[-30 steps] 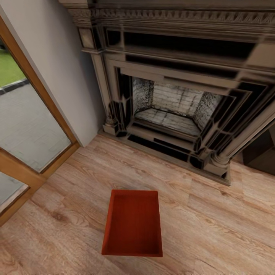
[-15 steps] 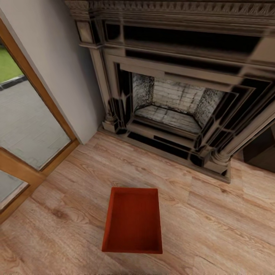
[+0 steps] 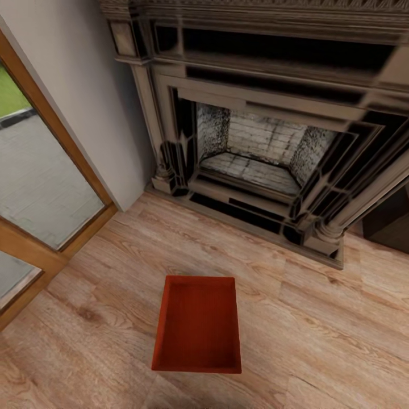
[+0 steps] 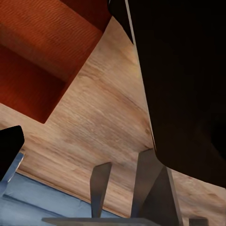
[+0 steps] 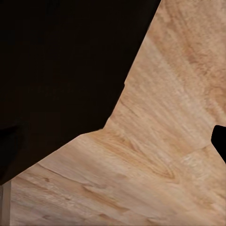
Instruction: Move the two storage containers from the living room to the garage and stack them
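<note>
Red-orange and open-topped, one storage container (image 3: 197,325) rests on the light wood-plank floor (image 3: 318,329) of the living room, well in front of the ornate stone fireplace (image 3: 267,130) and to the right of a wood-framed glass door (image 3: 40,187). In the left wrist view, a corner of the storage container (image 4: 42,56) lies on the planks beside a dark robot body part (image 4: 183,80). Neither wrist view shows fingertips clearly, so whether either gripper is apart or together cannot be determined.

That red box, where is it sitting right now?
In the head view the storage container sits on the wood-plank floor, low and near the middle, in front of the stone fireplace, with the glass door off to its left.
</note>
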Controlling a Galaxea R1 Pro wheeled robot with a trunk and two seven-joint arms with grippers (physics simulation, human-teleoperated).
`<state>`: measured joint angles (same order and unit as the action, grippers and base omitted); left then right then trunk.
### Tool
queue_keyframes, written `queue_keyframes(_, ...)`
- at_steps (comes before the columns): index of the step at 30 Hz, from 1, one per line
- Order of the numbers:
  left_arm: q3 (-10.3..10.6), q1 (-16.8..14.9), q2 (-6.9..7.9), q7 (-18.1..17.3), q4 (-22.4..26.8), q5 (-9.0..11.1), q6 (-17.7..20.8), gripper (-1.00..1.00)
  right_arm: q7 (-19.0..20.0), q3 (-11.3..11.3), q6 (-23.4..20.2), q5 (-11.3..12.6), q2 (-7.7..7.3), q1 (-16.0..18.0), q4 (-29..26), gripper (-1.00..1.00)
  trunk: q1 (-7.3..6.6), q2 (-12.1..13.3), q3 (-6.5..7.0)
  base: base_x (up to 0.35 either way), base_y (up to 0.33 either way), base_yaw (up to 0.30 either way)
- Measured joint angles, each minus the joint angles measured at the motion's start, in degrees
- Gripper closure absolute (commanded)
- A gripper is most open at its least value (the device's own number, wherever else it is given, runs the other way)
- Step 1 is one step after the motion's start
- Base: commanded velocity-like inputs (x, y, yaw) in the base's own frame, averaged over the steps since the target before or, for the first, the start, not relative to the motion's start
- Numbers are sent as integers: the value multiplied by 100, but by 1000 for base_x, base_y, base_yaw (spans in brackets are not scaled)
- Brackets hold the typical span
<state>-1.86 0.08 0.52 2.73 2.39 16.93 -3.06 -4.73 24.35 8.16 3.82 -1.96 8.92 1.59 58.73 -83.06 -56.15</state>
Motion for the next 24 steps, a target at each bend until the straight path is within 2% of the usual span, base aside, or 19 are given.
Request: queue_keyframes(24,6,0,-7,0,1,0,0,-100,60,13,30,7,42,0,0,-100,0,0,-6,0,0,0)
